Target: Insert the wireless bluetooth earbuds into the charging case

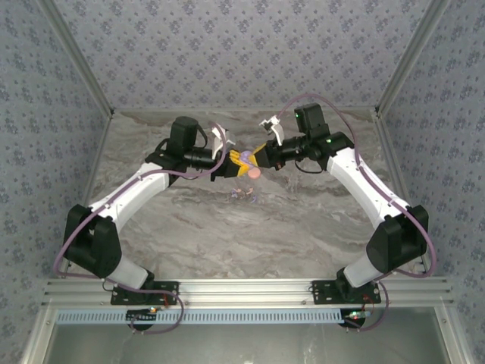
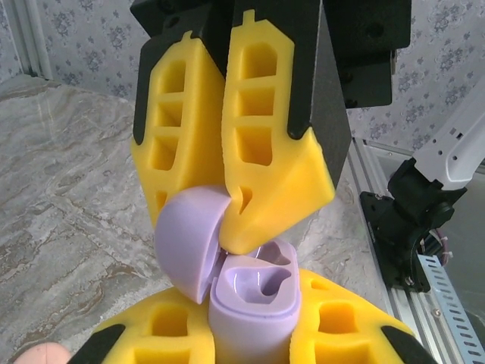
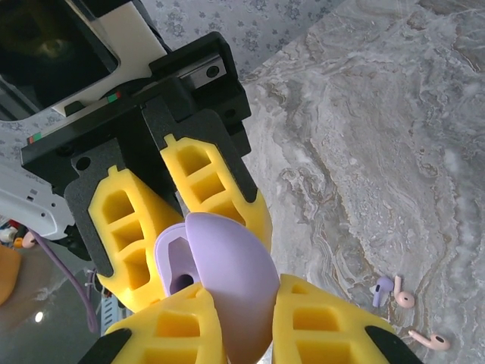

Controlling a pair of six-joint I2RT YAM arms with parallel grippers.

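The lilac charging case (image 2: pixel 254 307) is held above the table between both arms. My left gripper (image 2: pixel 254 334) is shut on the case's body. My right gripper (image 3: pixel 241 322) is shut on its hinged lid (image 3: pixel 231 265), which stands swung open. Both earbud sockets (image 2: pixel 258 282) in the body show and have nothing in them. From above, the left gripper (image 1: pixel 229 164) and the right gripper (image 1: pixel 259 158) meet tip to tip over the middle of the table. The earbuds lie loose on the marble below: two lilac earbuds (image 3: pixel 381 289) and two pink ones (image 1: pixel 242 196).
Two pinkish earbuds (image 3: pixel 405 299) (image 3: pixel 430 340) lie beside the lilac ones. A pink disc (image 1: pixel 256 172) shows just under the joined grippers. The marble table (image 1: pixel 303 227) is walled by patterned panels, with an aluminium rail (image 1: pixel 250 292) along the near edge.
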